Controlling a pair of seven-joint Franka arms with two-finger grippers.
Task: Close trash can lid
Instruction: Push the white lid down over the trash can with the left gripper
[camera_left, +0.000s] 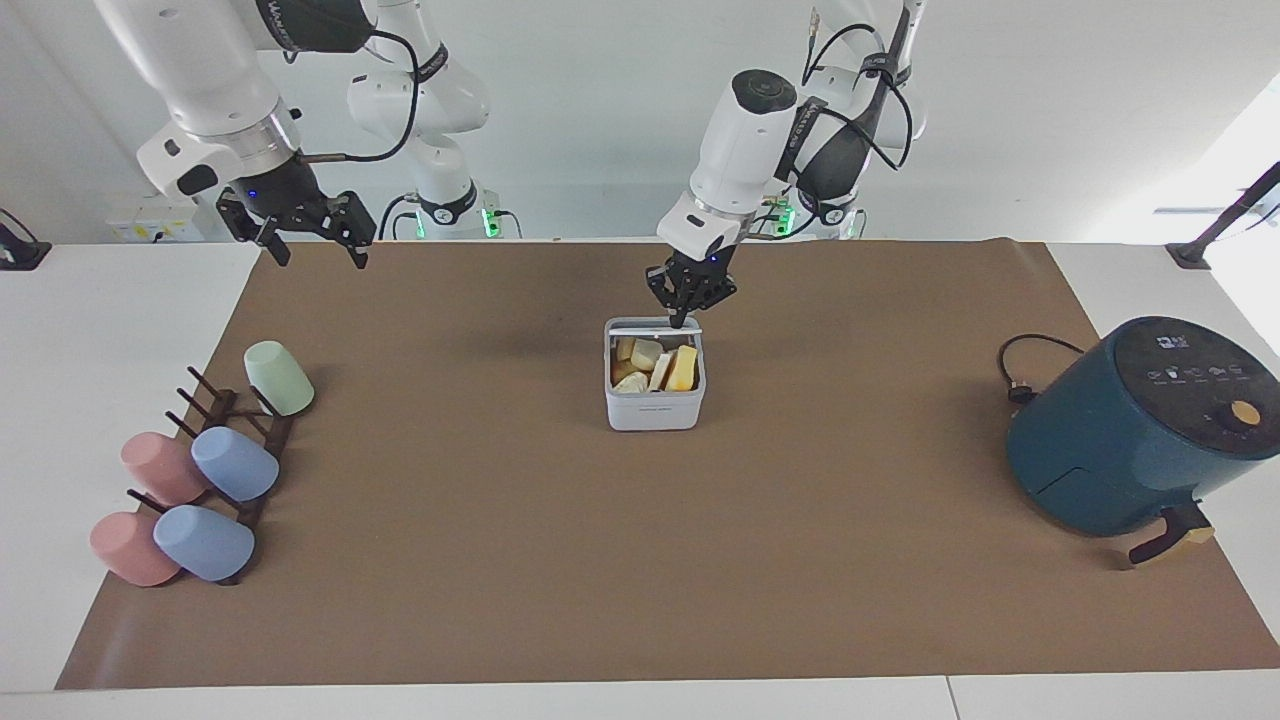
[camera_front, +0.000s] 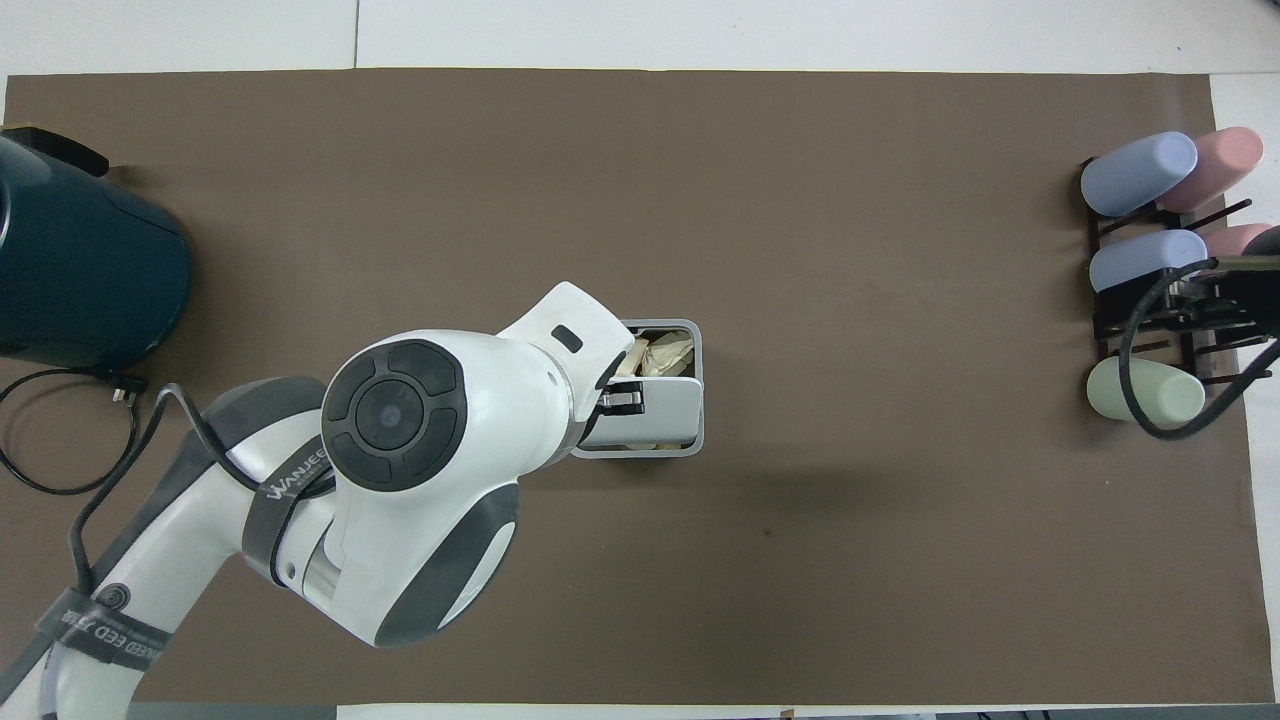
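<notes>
While half-tipped, smooth square plastic lid (camera_front: 665, 408) under left gripper (camera_left: 683, 318)

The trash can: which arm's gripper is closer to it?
Left. The left gripper is at the lid of the trash can. The right gripper waits over the mat's edge at the right arm's end.

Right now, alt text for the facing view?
The left end effector pushes the lid down over the trash can, which shows food scraps. The right end effector waits, open, over the mat's edge.
</notes>
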